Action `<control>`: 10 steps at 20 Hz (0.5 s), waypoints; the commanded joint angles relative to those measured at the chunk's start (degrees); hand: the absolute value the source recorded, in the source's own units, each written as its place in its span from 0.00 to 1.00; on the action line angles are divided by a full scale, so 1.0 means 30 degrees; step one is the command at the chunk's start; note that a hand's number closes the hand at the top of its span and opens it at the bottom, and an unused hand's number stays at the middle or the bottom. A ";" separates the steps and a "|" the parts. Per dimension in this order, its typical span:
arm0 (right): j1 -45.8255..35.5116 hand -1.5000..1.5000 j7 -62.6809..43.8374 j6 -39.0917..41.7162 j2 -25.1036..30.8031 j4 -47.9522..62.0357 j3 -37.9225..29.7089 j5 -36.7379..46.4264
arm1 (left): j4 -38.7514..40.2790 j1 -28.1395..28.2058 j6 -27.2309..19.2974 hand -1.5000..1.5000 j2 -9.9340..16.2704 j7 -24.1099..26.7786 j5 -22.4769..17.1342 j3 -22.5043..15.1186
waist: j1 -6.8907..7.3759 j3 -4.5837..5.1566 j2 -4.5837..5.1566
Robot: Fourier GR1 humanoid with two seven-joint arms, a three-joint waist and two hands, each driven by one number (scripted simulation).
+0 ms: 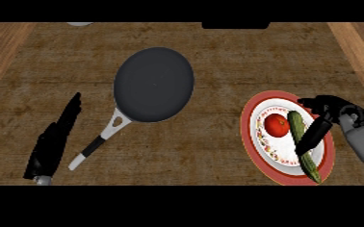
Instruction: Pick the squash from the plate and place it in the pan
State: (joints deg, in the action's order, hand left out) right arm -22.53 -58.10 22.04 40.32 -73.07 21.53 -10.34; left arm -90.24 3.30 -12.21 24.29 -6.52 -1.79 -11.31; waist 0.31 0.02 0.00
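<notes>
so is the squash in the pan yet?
No. The squash lies on the plate beside a tomato; the pan holds nothing.

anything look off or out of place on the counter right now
Nothing is spilled or damaged. The squash lies on the plate beside a tomato, its lower end overhanging the plate's rim. The pan sits upright with nothing in it.
</notes>
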 commanded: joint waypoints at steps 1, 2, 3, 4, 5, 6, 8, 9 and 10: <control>-0.0820 0.00 -0.2441 0.1151 -0.0516 0.0728 -0.0130 0.0248 | 0.0754 -0.0310 0.0078 0.50 -0.0717 0.0526 0.0500 -0.0019 | -0.0005 0.0004 0.0015; 0.0999 0.00 -0.0908 0.0318 -0.0713 0.0289 0.0513 0.1179 | -0.0510 0.0662 -0.0271 0.50 -0.0731 0.0192 0.0823 -0.0322 | -0.0029 -0.0005 -0.0017; 0.0435 0.00 -0.1237 0.1155 -0.0657 0.0726 -0.0094 0.0616 | 0.0171 0.0502 0.1018 0.50 0.0162 0.0667 -0.0187 0.0939 | -0.0006 0.0000 -0.0003; 0.1031 0.00 -0.1244 0.0875 -0.0644 0.0183 0.0230 0.1006 | 0.0174 0.0894 0.0215 0.50 -0.0639 0.1096 0.0707 0.0191 | -0.0050 0.0001 -0.0015; 0.0455 0.00 -0.1915 0.1631 0.0173 -0.0137 -0.0599 0.0370 | -0.0894 0.0788 0.0762 0.50 0.0243 -0.0252 0.0132 0.1026 | -0.0034 0.0000 -0.0031; 0.1377 0.00 -0.1714 0.0940 -0.0495 -0.0715 -0.0039 0.0886 | -0.0021 -0.0250 0.0218 0.50 -0.0600 -0.0285 0.0844 0.0625 | -0.0140 0.0001 -0.0022; 0.1502 0.00 0.0241 0.0993 -0.0794 0.1219 -0.0227 0.1905 | -0.1206 0.0714 0.0613 0.50 -0.0766 -0.0786 0.0820 0.0208 | -0.0011 -0.0010 -0.0003; 0.1278 0.00 -0.0264 0.0853 -0.1246 0.0975 -0.0147 0.2209 | -0.1335 0.0047 0.0027 0.50 -0.1289 -0.1614 0.1333 0.0050 | -0.0037 -0.0009 -0.0004; 0.1100 0.00 -0.1001 0.1012 -0.1556 0.0537 -0.0358 0.2177 | -0.0429 0.0039 0.0494 0.50 -0.1432 -0.0647 0.1314 0.0224 | -0.0058 -0.0002 -0.0004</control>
State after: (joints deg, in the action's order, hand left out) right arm -19.12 -56.10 23.12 37.97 -71.44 21.12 -5.71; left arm -91.93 4.04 -10.99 21.94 -7.93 0.70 -10.43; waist 0.17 0.05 -0.06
